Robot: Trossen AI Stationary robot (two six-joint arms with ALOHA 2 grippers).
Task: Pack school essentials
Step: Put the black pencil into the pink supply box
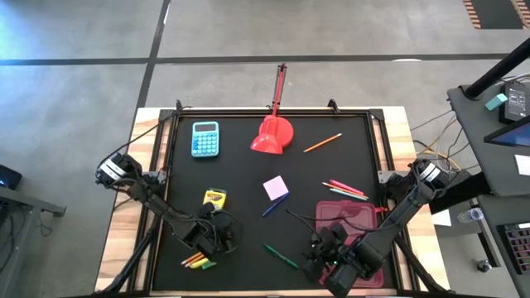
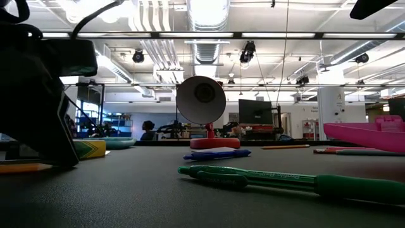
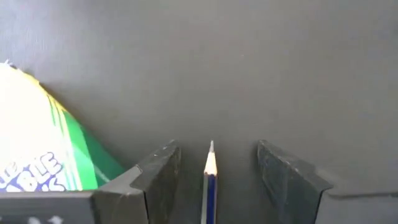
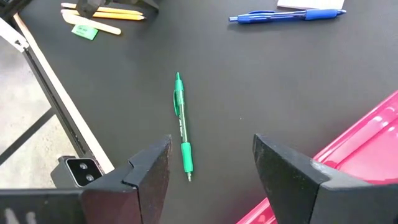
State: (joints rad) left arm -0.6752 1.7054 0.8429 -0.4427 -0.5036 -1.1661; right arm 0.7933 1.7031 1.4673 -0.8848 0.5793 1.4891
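Two dark jointed arms, black cables, angular grey-edged fingers (image 4: 149, 171).

Green pen (image 4: 181, 127) flat on mat; crayon box (image 1: 214, 198) near left edge.

green pen (image 2: 285, 180) lying across dark bench (image 2: 126, 196), nearest; blue pen (image 2: 215, 154) behind it; red domed lamp (image 2: 202, 104) upright beyond; pink tray (image 2: 364, 134) at right; crayon box (image 2: 88, 148) at left beside a dark arm (image 2: 31, 95).
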